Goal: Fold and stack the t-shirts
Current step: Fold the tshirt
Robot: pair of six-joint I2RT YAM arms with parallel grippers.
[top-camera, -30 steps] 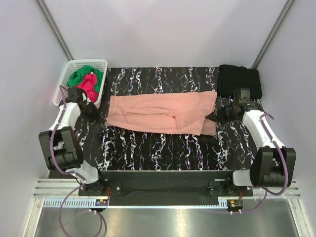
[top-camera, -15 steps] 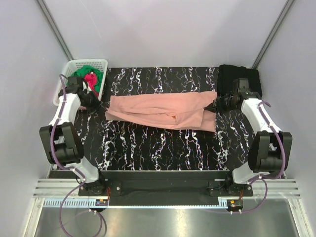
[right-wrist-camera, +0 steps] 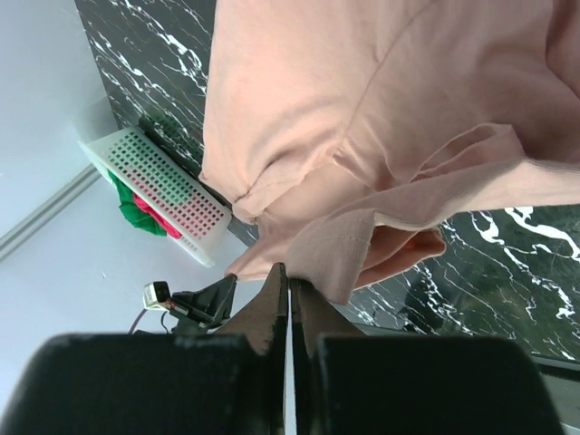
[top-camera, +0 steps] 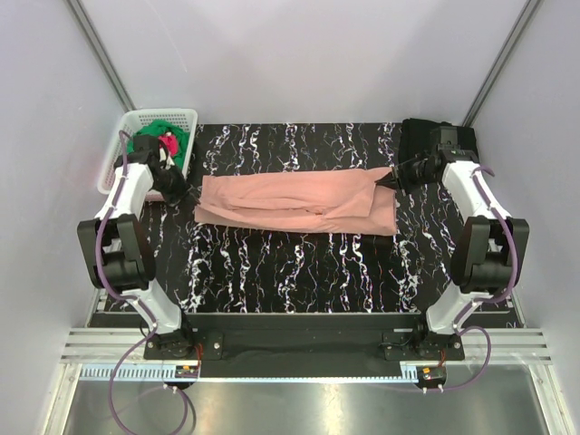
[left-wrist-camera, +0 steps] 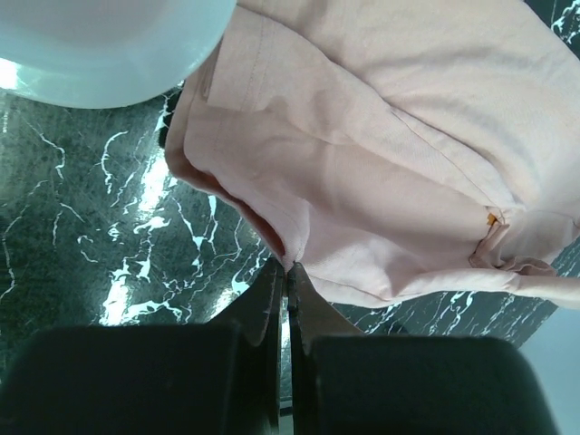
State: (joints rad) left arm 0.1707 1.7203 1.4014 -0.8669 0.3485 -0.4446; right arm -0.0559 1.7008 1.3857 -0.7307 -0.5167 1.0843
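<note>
The salmon-pink t-shirt (top-camera: 299,204) lies as a long band across the black marbled table. At its left end my left gripper (top-camera: 184,195) is shut on the edge; the left wrist view shows the closed tips (left-wrist-camera: 288,267) pinching a fold of the pink cloth (left-wrist-camera: 390,163). My right gripper (top-camera: 388,180) is shut on the right end, where the closed tips (right-wrist-camera: 288,275) bite the hem of the shirt (right-wrist-camera: 362,109). A black t-shirt (top-camera: 437,147) lies folded at the back right. Green (top-camera: 152,138) and magenta-red (top-camera: 169,146) t-shirts sit in the basket.
A white perforated basket (top-camera: 163,112) stands at the back left corner, close to my left arm, and shows as basket (left-wrist-camera: 109,45) and basket (right-wrist-camera: 163,186) in the wrist views. Pale walls enclose the table on three sides.
Both grippers have moved toward the back of the table while holding the shirt's ends. The near edge of the shirt has come back with them, so the band is narrower.
</note>
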